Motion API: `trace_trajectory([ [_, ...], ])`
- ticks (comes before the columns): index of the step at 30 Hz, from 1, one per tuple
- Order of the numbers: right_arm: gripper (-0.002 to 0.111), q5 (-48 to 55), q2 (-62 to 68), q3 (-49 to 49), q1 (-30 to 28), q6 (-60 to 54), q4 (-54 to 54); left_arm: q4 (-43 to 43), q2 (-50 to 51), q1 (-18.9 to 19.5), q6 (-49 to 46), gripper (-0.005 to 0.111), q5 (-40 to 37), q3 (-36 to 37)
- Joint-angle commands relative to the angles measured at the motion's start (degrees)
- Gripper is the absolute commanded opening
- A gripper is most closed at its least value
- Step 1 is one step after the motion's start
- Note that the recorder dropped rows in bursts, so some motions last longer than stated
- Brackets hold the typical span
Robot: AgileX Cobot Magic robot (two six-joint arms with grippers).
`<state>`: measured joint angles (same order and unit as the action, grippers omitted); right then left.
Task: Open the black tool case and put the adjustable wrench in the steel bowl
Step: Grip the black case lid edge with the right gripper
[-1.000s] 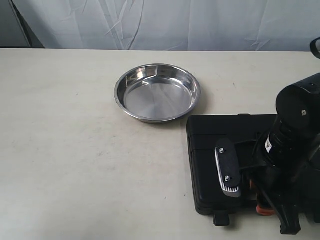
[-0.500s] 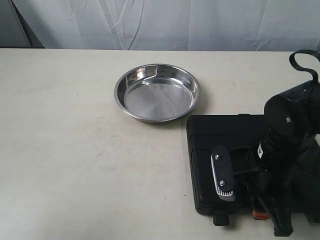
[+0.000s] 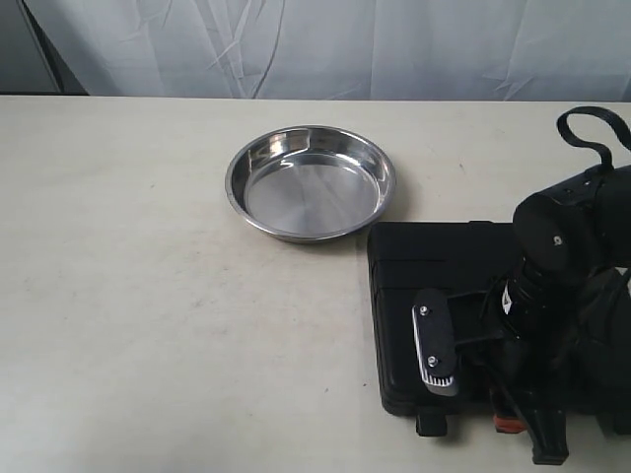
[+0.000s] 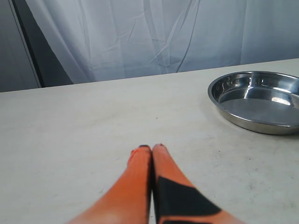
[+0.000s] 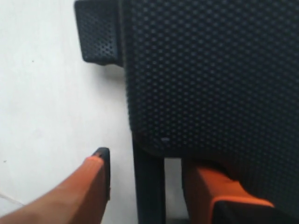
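Observation:
The steel bowl sits empty on the table's middle and also shows in the left wrist view as the steel bowl. Near the front right lies the black tool case, lid shut, so the adjustable wrench is hidden. My right gripper is low at the case's front edge. In the right wrist view the right gripper is open, its orange fingers standing either side of a black bar on the dotted case. My left gripper is shut and empty above bare table, well short of the bowl.
The right arm's dark body and a silver-edged bracket cover much of the case. A small black latch tab sticks out of the case's front. A pale curtain hangs behind the table's far edge.
The right arm has come down a little at the case's front. The bowl has not moved.

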<state>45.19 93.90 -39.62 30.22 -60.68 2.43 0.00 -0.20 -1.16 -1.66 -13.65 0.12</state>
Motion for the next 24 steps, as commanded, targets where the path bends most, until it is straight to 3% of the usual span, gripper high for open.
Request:
trace_trajectory([
  [1,0.047,-1.3,-1.0,0.0,0.1,1.1,-0.6,-0.3,0.2,-0.1,-0.1,0.000,0.4,-0.1],
  [5,0.044,-0.4,-1.7,0.0,0.1,1.2,-0.6,-0.3,0.2,-0.1,-0.1,0.000,0.4,-0.1],
  [12,0.001,-0.8,-0.8,0.0,0.1,1.2,0.6,-0.3,0.2,-0.1,-0.1,0.000,0.4,-0.1],
  [24,-0.001,2.2,-5.0,-0.1,0.2,1.4,0.5,-0.3,0.2,-0.1,-0.1,0.000,0.4,-0.1],
])
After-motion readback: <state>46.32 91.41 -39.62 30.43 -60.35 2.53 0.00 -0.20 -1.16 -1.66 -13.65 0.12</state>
